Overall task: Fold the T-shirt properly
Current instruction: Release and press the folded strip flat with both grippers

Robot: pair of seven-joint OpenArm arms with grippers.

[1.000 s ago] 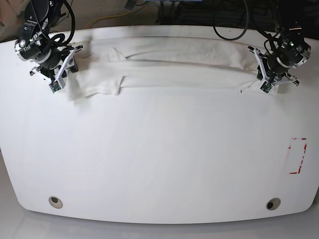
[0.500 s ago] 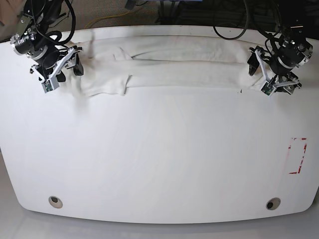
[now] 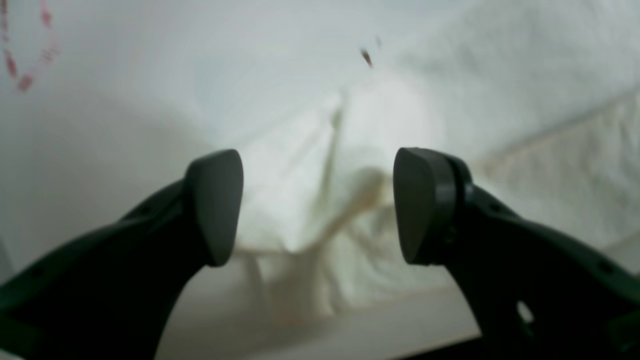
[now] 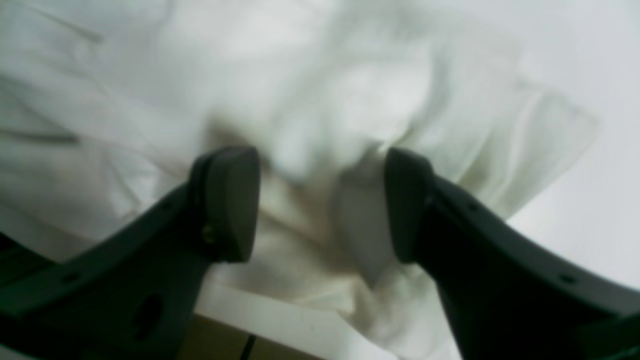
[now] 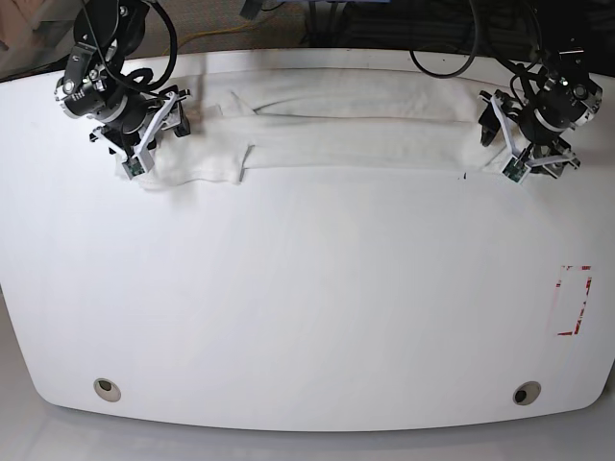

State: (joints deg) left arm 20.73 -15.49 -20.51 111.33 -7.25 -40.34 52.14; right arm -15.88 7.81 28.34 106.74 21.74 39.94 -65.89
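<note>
Base view: T-shirt (image 5: 336, 125) folded lengthwise on desk (image 5: 307, 317); both grippers' fingers spread, empty. Next: regrasp ends, fold across.

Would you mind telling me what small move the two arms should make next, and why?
Probably lower both and close on the cloth. The left gripper and right gripper stand open over the ends of the T-shirt, which lies as a long folded band along the far edge of the table, gripped by neither.

The T-shirt (image 5: 336, 130) lies as a long, narrow white band folded lengthwise along the table's far edge, spanning left to right. Its left end bunches in loose wrinkles; no print shows.
</note>
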